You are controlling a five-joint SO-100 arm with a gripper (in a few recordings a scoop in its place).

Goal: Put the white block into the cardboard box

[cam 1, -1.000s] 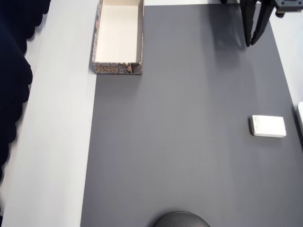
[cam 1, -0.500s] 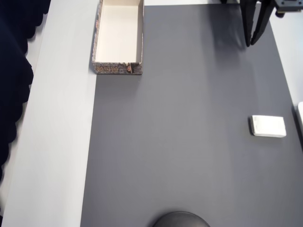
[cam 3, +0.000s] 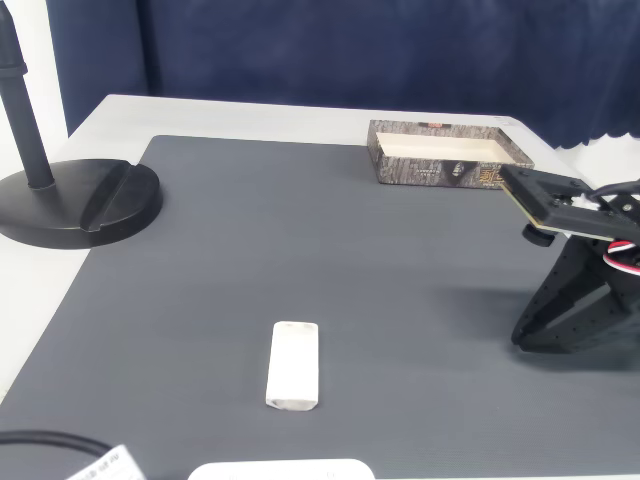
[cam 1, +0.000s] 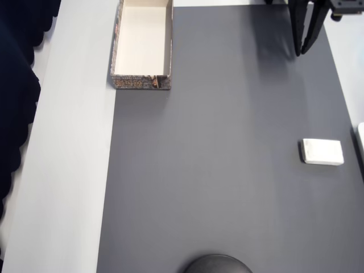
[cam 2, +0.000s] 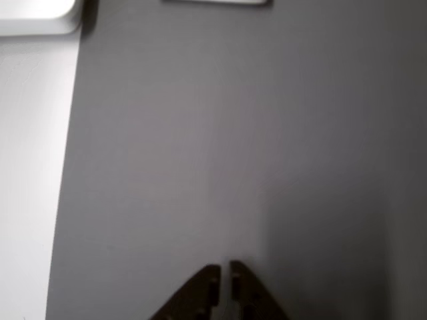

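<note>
At the top right of the overhead view the gripper (cam 1: 303, 52) hangs point-down over the grey mat (cam 1: 227, 170), exactly where it was a second ago; nothing in that view has shifted between the three pictures. The fingers (cam 2: 200, 293) are clenched together, tips nearly touching with only a thin slit between them in the wrist view, and they hold nothing. By that stillness, the task looks not yet begun: the reach toward the block has yet to start.

The block (cam 1: 322, 152) lies flat on the mat at the right edge of the overhead view, well below the gripper and apart from it. In the fixed view it sits at lower centre (cam 3: 293, 365), long side running away from the camera. The box (cam 1: 142, 45) stands at the upper left of the overhead view, straddling the seam between the mat and the bare pale desk (cam 1: 62, 170), its cream inside bare. Block and box are well apart, at opposite sides of the mat, so the carry will cross most of it.

The mat is dark grey, matte and finely textured, laid over a white desk. A dark blue curtain (cam 3: 350, 50) closes off the back of the room in the fixed view. A black round stand base (cam 3: 80, 200) with a pole rests at the left of that view, partly on the mat.
</note>
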